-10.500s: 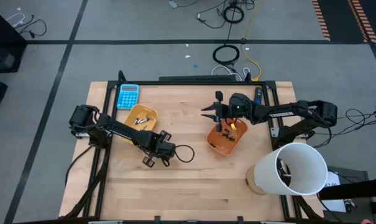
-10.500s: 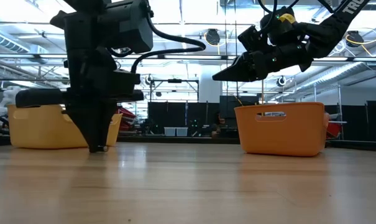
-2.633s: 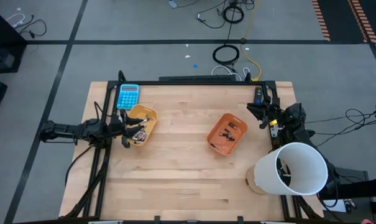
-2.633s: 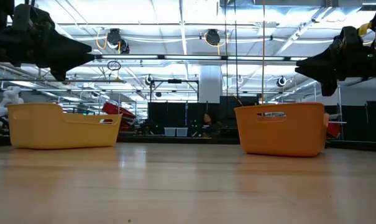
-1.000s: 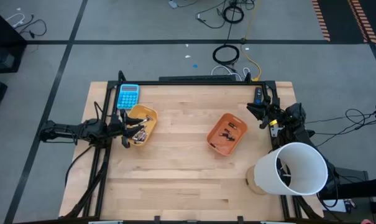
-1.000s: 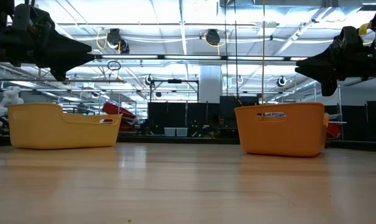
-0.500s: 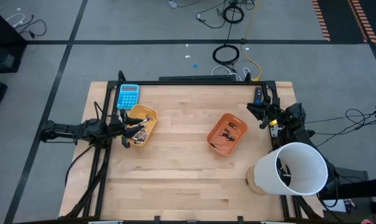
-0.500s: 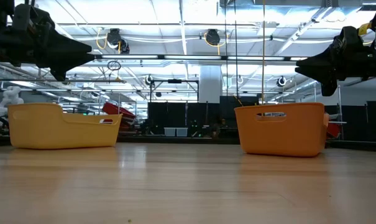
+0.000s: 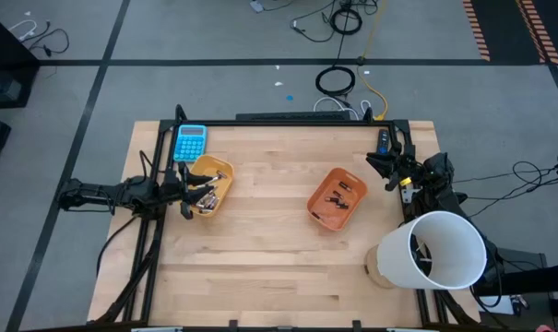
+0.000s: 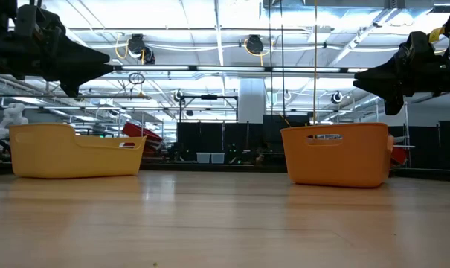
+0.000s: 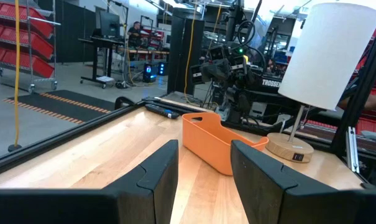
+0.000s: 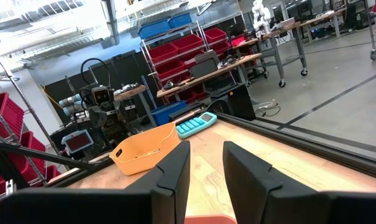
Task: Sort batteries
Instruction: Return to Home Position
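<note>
Silvery batteries [image 9: 207, 188] lie in the yellow tray [image 9: 215, 170] at the table's left. Small dark batteries [image 9: 337, 195] lie in the orange tray [image 9: 326, 215] right of the middle. My left gripper [image 9: 188, 195] hangs level above the yellow tray's left end, open, with nothing between its fingers [image 11: 155, 177]. My right gripper [image 9: 382, 167] hangs by the table's right edge, well above the wood, open and holding nothing [image 12: 206, 163]. In the low view both grippers [image 10: 98, 58] [image 10: 362, 74] stand higher than the trays' rims.
A blue calculator [image 9: 190, 142] lies at the far left corner. A dark stick [image 9: 383, 140] lies at the far right. A lamp with a white shade [image 9: 433, 251] and a wooden base [image 9: 380, 268] stands at the near right. Bare wood fills the middle and the near half.
</note>
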Controlling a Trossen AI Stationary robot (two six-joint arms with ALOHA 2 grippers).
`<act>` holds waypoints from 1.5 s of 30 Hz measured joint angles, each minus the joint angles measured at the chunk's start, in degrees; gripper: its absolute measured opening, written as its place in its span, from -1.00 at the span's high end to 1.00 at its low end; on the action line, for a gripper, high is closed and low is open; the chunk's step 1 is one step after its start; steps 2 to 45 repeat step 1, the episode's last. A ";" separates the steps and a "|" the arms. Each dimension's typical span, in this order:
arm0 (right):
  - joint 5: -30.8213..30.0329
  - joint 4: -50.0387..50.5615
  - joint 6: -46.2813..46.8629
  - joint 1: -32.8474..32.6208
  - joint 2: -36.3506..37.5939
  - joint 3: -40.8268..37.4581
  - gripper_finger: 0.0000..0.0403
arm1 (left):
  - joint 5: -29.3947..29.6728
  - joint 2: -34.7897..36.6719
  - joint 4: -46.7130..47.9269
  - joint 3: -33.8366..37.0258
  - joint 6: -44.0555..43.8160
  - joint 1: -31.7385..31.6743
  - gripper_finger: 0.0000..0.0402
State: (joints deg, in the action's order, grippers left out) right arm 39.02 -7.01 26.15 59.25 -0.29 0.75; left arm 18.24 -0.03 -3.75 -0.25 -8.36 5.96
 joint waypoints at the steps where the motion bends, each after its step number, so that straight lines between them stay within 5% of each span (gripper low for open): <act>1: -0.01 -0.01 0.00 0.01 0.01 0.00 0.57 | -0.01 0.00 0.00 0.00 0.00 0.00 0.23; 45: -0.01 -0.01 0.00 0.01 0.01 0.00 0.57 | -0.01 0.00 0.00 0.00 0.00 0.00 0.23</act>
